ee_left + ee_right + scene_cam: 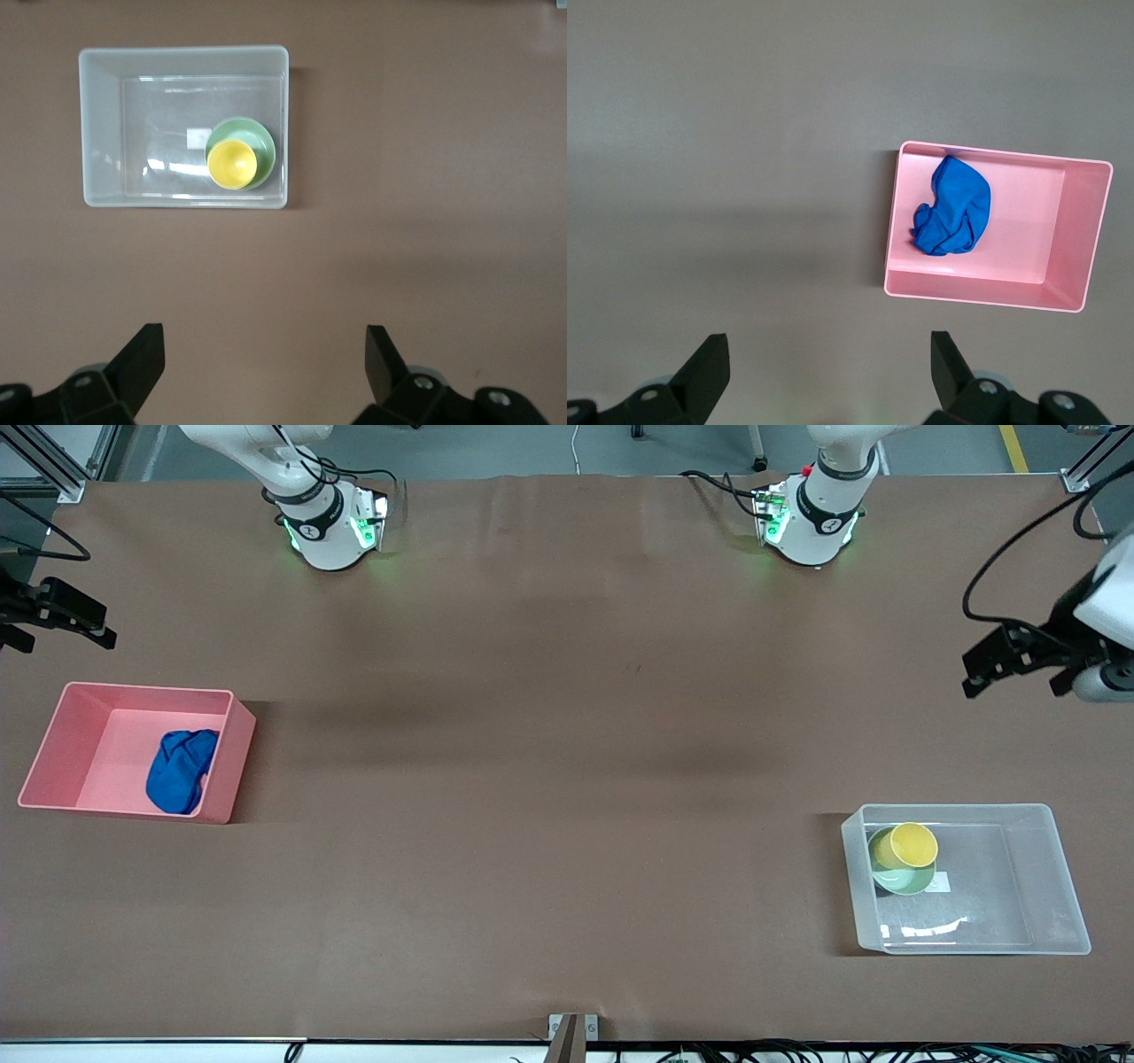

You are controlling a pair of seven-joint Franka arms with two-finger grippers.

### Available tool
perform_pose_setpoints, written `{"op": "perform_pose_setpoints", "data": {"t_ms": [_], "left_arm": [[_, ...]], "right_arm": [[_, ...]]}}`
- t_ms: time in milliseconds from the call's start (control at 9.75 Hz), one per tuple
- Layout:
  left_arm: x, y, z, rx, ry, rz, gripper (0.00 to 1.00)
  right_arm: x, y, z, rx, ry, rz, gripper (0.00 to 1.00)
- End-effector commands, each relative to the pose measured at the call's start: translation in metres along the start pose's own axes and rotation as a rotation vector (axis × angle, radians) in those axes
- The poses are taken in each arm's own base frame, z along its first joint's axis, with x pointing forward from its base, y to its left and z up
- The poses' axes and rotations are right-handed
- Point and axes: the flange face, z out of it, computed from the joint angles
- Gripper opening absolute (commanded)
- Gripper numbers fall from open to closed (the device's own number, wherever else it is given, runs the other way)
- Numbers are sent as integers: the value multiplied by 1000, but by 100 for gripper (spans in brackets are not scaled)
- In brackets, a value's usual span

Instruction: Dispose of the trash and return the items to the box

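The trash, a wad of bright blue cloth (182, 771) (955, 217), lies inside the pink bin (232, 766) (1081, 239) at the right arm's end of the table. At the left arm's end stands the clear box (1067, 886) (97, 124). In it the yellow cup (912, 845) (232, 165) sits in the mint-green bowl (899, 883) (259, 137), next to a white sticker. My left gripper (1014, 682) (264, 354) hangs open and empty over bare table beside the box. My right gripper (58, 638) (829, 354) hangs open and empty over bare table beside the bin.
The two arm bases (332, 522) (811, 518) stand along the table edge farthest from the front camera. A small metal bracket (573, 1029) sits at the nearest edge. Brown tabletop stretches between the bin and the box.
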Motion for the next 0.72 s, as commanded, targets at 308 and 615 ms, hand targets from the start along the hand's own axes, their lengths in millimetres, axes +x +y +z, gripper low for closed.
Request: {"op": "perform_pose_setpoints", "data": {"t_ms": [308,615], "left_arm": [[-46,23,19,-2,-78,10,100],[-48,26,15,2,-77,37,100]], "right_arm": [[-1,-2,1,-8,-5,15,100],[-1,-1,1,-8,-7,17,100]]}}
